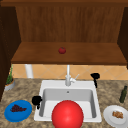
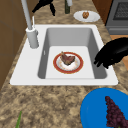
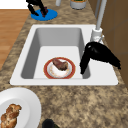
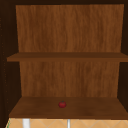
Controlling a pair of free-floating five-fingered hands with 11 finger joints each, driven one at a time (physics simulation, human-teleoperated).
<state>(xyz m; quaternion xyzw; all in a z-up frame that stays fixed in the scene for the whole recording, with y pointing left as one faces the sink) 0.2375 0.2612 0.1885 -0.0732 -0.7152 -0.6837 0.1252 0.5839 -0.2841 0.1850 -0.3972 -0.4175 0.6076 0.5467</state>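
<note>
Left hand (image 1: pixel 36 100) and right hand (image 1: pixel 95 76) fingers relaxed, holding nothing.

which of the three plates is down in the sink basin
The red-rimmed plate holding a piece of meat; it lies on the sink floor. The blue plate with grapes and the white plate with bread sit on the countertop.
</note>
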